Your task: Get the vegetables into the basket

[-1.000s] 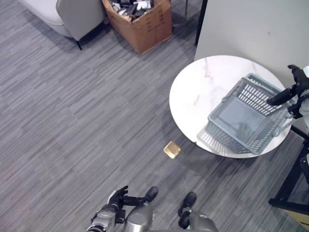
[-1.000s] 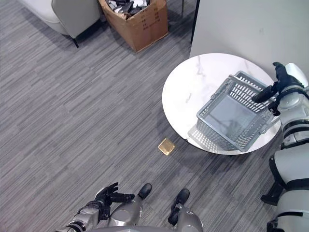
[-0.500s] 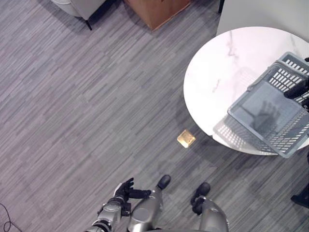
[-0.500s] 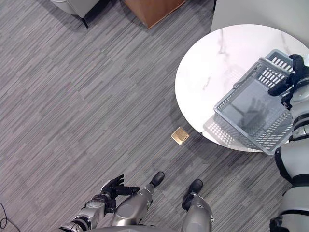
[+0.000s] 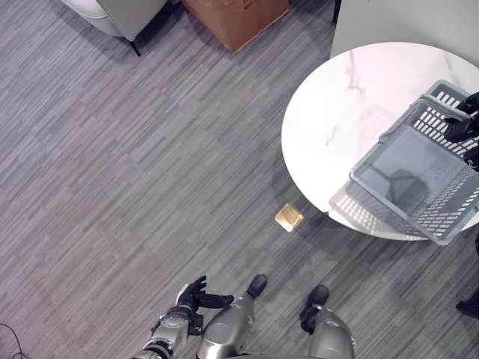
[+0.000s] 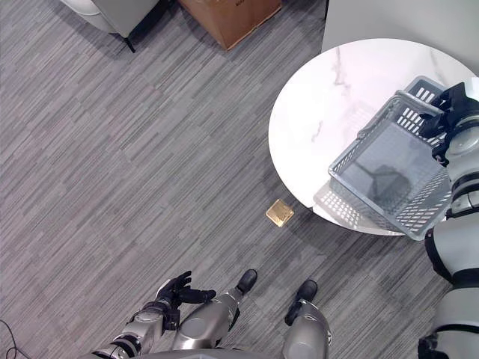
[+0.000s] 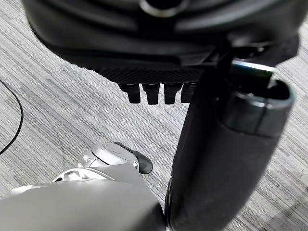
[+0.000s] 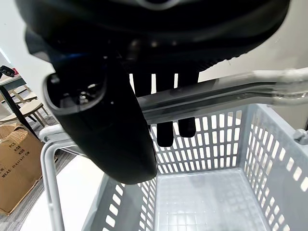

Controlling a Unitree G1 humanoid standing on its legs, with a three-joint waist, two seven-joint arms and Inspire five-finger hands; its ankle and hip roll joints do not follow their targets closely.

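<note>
Two hands showed, well apart from each other. The right hand reached in from the right side to the far edge of the grey basket, which sat on the round white table near its right rim. In the right wrist view the fingers hooked down over the basket's metal handle, the thumb on the near side of the bar, so the hand was clasped on the handle. Past the fingers the basket's slotted walls and bare floor showed, with nothing lying inside it.

The left hand hung low at the robot's left side, above the grey striped carpet, its fingers spread loosely and relaxed, holding nothing; the left wrist view showed the fingertips in a short row over the carpet.

A small tan square object lay on the carpet just beside the table's near edge. A brown cardboard box stood at the far side of the room, next to a light grey chair.
</note>
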